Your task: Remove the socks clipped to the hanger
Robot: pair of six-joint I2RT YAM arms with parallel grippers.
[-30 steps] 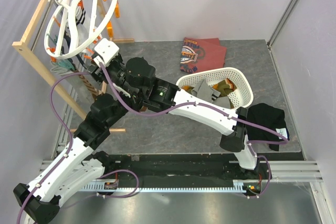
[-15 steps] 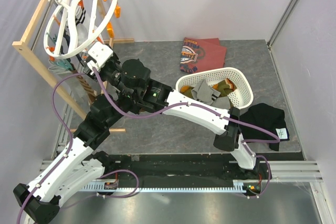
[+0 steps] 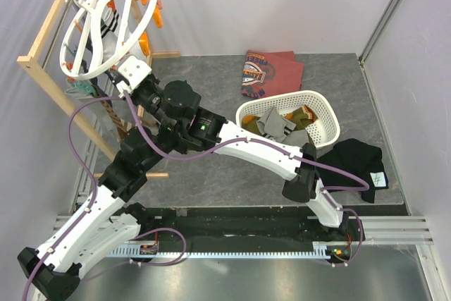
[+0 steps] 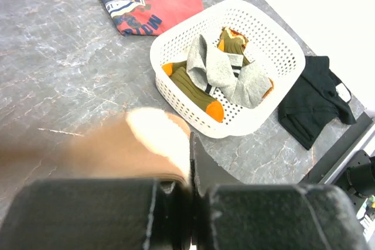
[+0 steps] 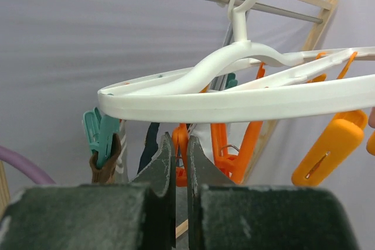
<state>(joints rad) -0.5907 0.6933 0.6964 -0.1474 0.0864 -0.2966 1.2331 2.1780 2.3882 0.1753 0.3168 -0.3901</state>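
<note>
The white ring hanger (image 3: pixel 91 8) hangs by its hook from the wooden rack, with orange clips under its rim. In the right wrist view its ring (image 5: pixel 234 102) crosses just above my right gripper (image 5: pixel 180 139). That gripper is shut, and an orange clip (image 5: pixel 183 144) shows in the thin slit at its tips; I cannot tell if they touch. Socks still hang clipped: a brown one (image 5: pixel 103 167) in a teal clip and a dark one (image 5: pixel 147 144). My left gripper (image 4: pixel 192 144) is shut on a blurred tan sock. It is hidden under the right arm in the top view.
A white mesh basket (image 3: pixel 282 96) (image 4: pixel 240 126) holds olive and grey socks (image 4: pixel 234 80). A maroon printed shirt (image 3: pixel 271 72) lies behind it and a black cloth (image 3: pixel 356 163) to its right. The wooden rack (image 3: pixel 49 89) stands at the left; a blurred tan sock (image 4: pixel 88 150) is in my left fingers.
My right arm reached further left and up under the hanger, and its gripper went from open to shut. The left arm stayed put.
</note>
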